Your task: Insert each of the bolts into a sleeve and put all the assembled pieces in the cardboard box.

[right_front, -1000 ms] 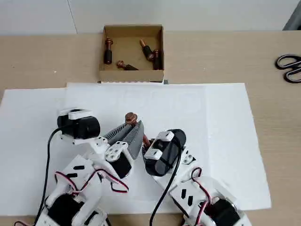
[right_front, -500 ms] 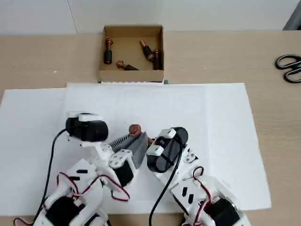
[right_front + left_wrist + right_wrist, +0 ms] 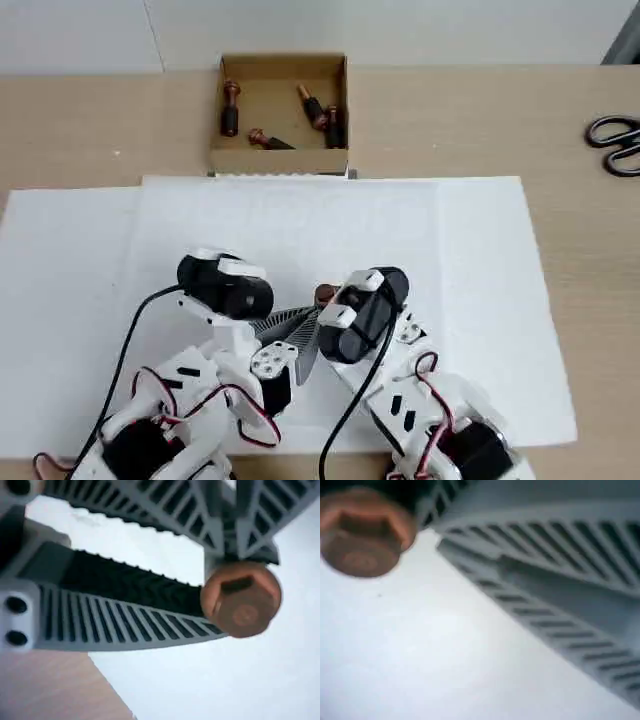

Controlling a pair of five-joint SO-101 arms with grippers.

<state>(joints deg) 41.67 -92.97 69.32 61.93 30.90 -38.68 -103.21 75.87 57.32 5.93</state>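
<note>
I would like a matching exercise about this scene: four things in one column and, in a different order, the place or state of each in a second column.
Things:
A. bolt
B. scissors
C. cardboard box
D. paper sheet

Places or states:
1. white, spread on the table
2. near the table's right edge
3. at the far side of the table, assembled pieces inside
4. held in the left gripper

Pairs: A-4, B-2, C-3, D-1.

Copper-brown bolt, grey ribbed left hand, white paper, tan cardboard box, black scissors
</note>
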